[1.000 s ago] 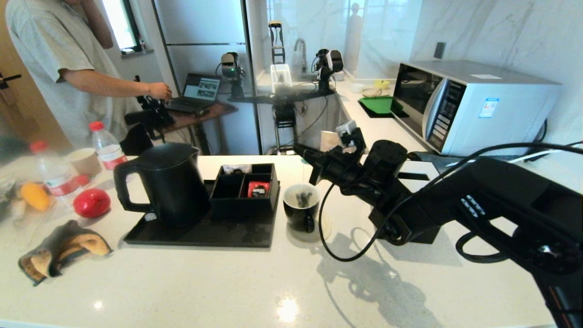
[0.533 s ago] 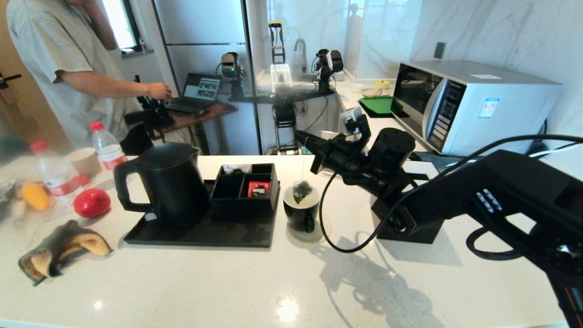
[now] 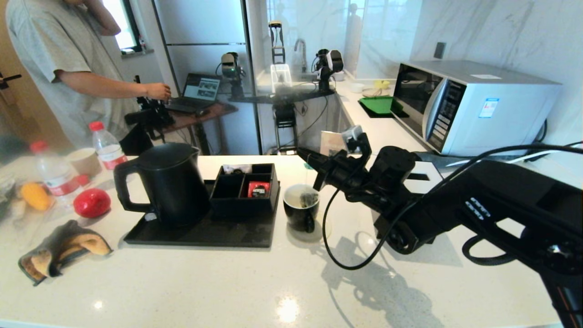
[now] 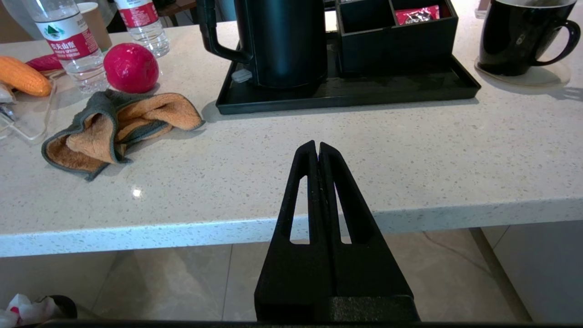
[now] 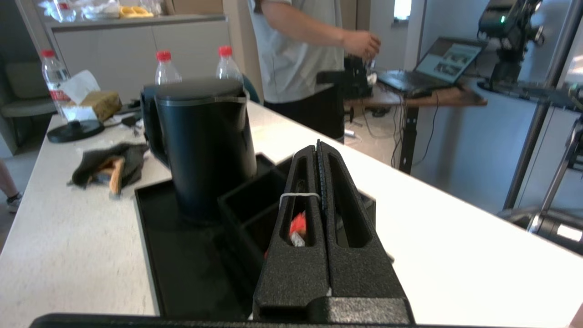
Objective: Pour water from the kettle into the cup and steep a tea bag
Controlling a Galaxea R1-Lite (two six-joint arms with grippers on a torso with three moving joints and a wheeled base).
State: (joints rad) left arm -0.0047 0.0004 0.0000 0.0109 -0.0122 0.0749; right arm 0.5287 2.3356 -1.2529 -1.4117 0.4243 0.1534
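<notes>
1. Right gripper [image 3: 304, 155] above the cup [image 3: 301, 211], pinched on the string; tea bag [image 3: 309, 198] hangs at the rim, seemingly inside.
2. Kettle [image 3: 167, 182] left on tray [image 3: 200, 234].
3. Left gripper [image 4: 318, 150] closed, empty, parked near the counter edge.

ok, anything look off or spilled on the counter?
No spill visible. The right gripper dangles the tea bag in the cup by its string. Only untidy bit: a crumpled cloth left of the tray.
</notes>
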